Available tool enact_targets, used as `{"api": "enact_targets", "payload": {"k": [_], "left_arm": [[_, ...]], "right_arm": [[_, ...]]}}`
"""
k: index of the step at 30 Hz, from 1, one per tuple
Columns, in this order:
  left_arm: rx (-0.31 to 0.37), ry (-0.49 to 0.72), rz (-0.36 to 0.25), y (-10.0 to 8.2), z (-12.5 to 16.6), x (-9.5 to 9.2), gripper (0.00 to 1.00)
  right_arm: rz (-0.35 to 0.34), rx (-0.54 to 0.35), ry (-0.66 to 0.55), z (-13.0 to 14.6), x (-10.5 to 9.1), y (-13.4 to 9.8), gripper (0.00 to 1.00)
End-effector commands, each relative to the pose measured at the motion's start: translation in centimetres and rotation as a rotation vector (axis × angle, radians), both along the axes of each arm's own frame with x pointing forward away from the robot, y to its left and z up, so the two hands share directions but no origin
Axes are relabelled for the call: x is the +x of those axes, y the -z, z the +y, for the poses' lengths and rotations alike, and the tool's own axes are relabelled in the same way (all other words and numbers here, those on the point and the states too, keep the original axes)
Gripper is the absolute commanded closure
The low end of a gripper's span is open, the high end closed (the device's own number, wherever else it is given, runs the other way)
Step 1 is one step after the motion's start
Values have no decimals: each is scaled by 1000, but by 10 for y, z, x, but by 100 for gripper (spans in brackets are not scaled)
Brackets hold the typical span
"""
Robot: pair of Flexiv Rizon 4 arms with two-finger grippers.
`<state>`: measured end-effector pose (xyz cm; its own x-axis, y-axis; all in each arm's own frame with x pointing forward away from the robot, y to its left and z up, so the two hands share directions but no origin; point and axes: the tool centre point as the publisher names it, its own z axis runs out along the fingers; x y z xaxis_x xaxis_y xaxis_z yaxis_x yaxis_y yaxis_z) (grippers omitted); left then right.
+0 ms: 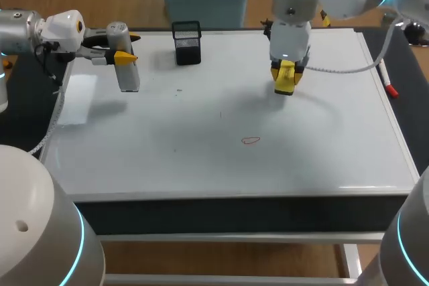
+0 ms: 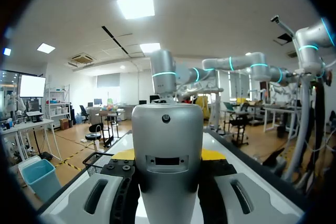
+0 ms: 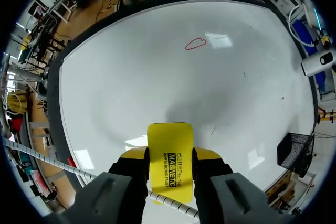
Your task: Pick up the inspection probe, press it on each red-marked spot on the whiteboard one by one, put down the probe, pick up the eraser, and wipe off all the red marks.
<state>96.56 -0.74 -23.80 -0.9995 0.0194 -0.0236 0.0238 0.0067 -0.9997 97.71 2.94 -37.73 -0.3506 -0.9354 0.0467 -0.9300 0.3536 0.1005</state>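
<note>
The eraser (image 3: 169, 163), yellow, is clamped from both sides in the right hand (image 1: 286, 84) over the far part of the whiteboard (image 1: 201, 159). It is well apart from the single red mark (image 1: 251, 140) nearer the front. The left hand (image 1: 120, 57) grips the grey inspection probe (image 1: 128, 75) above the whiteboard's left edge, near a black mesh holder (image 1: 187, 43).

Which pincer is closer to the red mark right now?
Right. The right pincer, shut on the yellow eraser, hangs over the whiteboard a little beyond the red mark. The left pincer, shut on the probe, sits off at the board's far left edge.
</note>
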Motion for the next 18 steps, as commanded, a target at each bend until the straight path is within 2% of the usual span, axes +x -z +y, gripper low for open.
{"api": "enact_targets", "payload": {"k": [1, 18], "left_arm": [[3, -5, -2, -2, 0, -2, 100], [3, -5, -2, -2, 0, -2, 100]], "right_arm": [[-7, 5, 3, -8, -1, -3, 100], [-25, 41, 127, -92, 14, -6, 100]]}}
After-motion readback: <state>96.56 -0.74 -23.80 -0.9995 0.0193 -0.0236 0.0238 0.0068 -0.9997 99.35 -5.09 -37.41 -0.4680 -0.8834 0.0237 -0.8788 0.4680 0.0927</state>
